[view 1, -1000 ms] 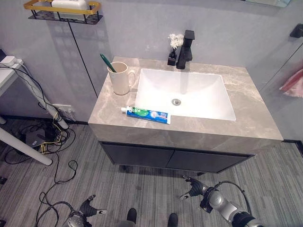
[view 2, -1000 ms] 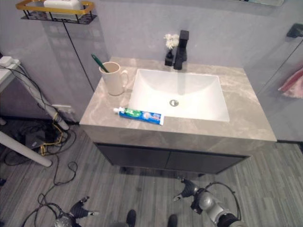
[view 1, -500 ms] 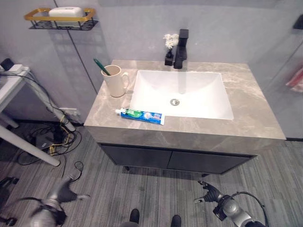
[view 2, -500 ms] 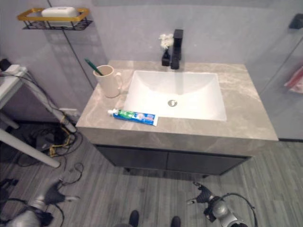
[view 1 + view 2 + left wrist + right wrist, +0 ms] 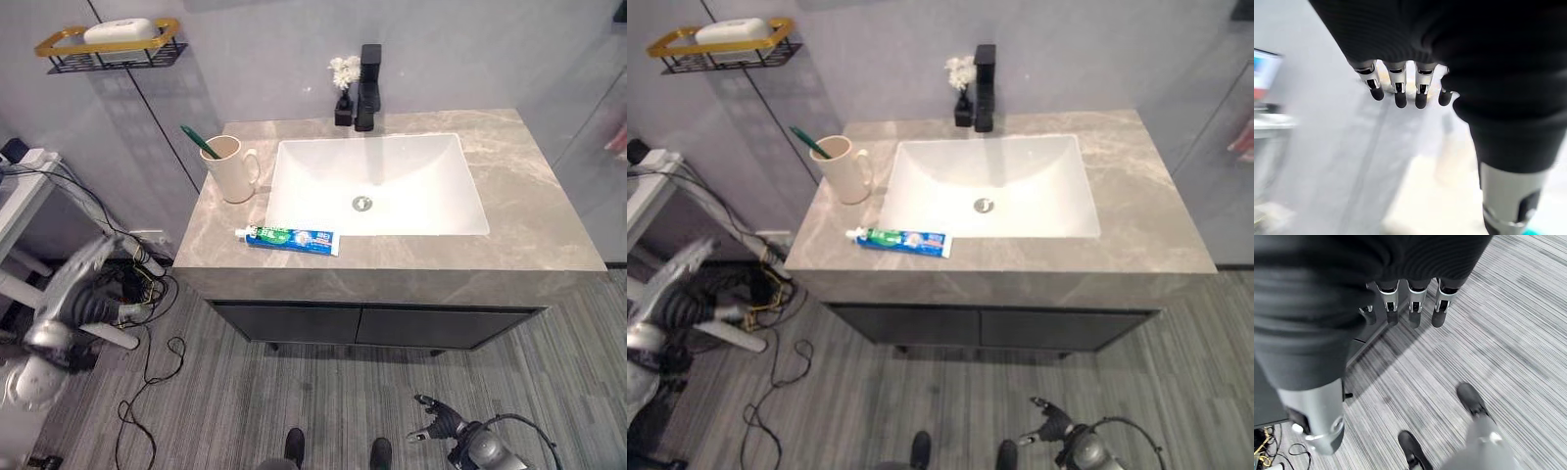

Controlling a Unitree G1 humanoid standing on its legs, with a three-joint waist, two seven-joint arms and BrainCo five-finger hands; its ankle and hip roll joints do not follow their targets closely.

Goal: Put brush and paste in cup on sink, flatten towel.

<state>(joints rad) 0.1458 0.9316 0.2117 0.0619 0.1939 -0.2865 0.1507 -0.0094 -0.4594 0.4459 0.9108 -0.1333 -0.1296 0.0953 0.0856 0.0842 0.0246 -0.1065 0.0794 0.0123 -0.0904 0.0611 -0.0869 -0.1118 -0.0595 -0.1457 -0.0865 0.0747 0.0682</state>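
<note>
Already, in the left eye view, we find the brush (image 5: 199, 141) standing in the cup (image 5: 232, 169) at upper left of the counter (image 5: 549, 235), while the paste (image 5: 288, 238) lies flat near the front edge, lower centre-left. Our left hand (image 5: 86, 294) hangs at the far left, our right hand (image 5: 439, 419) at the bottom. In the left wrist view its fingers (image 5: 1396, 90) are relaxed, holding nothing. In the right wrist view the fingers (image 5: 1414, 308) likewise hang empty over the floor. We judge the paste step is at hand: reach over and grasp the tube.
</note>
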